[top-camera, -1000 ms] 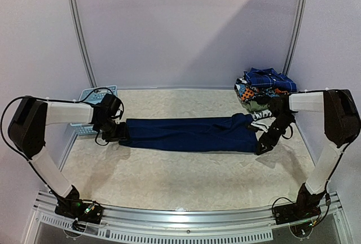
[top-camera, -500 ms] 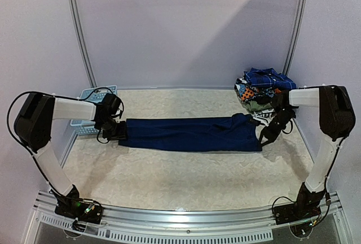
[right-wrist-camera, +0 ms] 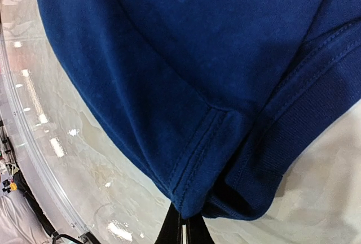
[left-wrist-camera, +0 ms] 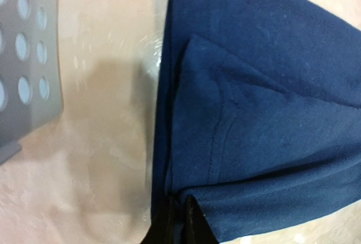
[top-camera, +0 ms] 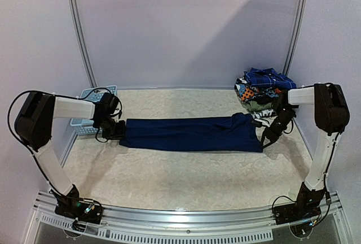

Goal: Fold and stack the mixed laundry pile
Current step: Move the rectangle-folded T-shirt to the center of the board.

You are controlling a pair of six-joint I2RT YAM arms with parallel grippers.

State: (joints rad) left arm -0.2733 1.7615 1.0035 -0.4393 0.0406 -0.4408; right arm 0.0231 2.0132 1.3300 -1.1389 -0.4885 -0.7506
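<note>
Navy T-shirt (top-camera: 192, 134): spread on counter (top-camera: 186, 182). Ends pinched by left jaws and right jaws, both clenched; bite apparently shallow. Risk: hem pulled free when lifted, fold skewed.

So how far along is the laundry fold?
Looks done: a stack of garments, plaid on top, at the far right corner. In hand: navy shirt, lying as a long strip, its ends pinched by the left hand and right hand. Left: fold it smaller, likely add it to the stack.
</note>
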